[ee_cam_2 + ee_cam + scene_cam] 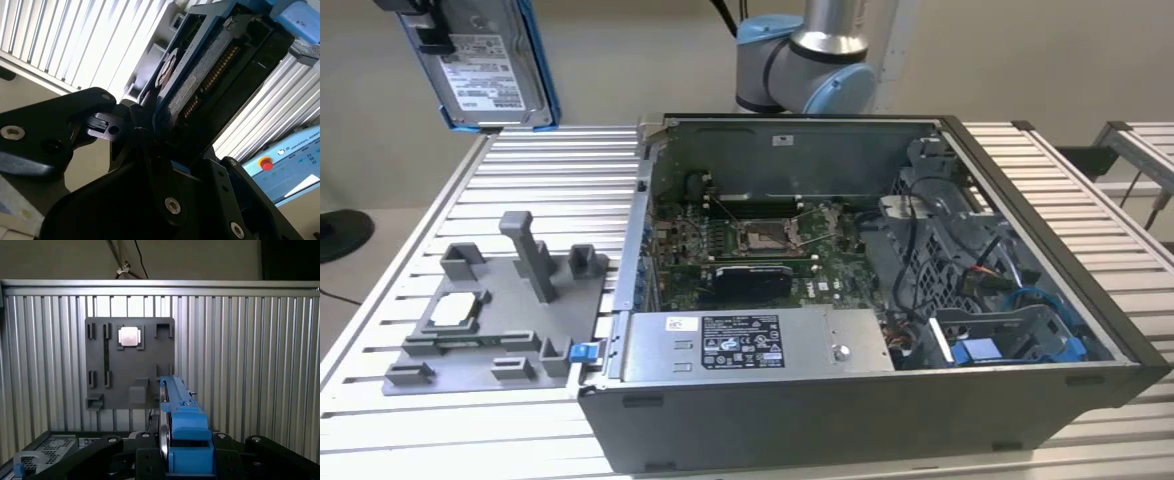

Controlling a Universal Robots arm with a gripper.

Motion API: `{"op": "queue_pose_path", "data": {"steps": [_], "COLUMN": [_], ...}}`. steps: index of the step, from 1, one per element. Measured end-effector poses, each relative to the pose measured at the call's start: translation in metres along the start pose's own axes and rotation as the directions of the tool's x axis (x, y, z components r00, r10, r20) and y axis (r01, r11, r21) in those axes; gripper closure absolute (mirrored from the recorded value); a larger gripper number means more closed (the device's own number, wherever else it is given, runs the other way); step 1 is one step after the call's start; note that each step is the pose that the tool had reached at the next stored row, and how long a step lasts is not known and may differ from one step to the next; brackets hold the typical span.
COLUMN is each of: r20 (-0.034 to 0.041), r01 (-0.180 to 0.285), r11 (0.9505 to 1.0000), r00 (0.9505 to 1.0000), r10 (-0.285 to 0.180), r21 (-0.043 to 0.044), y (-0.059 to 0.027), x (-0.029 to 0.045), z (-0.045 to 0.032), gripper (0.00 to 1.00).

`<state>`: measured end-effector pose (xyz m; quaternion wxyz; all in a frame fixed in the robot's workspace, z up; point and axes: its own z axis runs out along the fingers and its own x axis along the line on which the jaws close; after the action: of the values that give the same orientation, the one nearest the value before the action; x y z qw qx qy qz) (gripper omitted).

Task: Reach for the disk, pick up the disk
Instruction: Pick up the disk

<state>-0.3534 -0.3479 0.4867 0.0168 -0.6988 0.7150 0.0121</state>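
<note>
disk: held upright in the air, label facing out, above the far corner of the table at the exterior view's left; touches no surface.
gripper: jaws clamped on the disk, one finger on either side of its blue frame.
table: ribbed aluminium slats.
fixture plate: grey, flat on the slats below the disk, carrying a square chip.
computer case: open, just beside the plate.
wall: plain beige, behind the table.
</note>
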Motion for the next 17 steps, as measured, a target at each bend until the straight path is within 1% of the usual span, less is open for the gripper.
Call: {"op": "queue_pose_path", "data": {"steps": [10,17], "r20": [0.0000,0.0000], "r01": [0.000,0.000], "r11": [1.0000,1.0000], "r00": [1.0000,1.0000], "r10": [0.000,0.000], "r21": [-0.0011,-0.0020], "y": [-0.0284,-0.0514], "x": [-0.0006,-0.0012], "z": [0.0002,0.0003], "gripper": [1.00,1.00]}}
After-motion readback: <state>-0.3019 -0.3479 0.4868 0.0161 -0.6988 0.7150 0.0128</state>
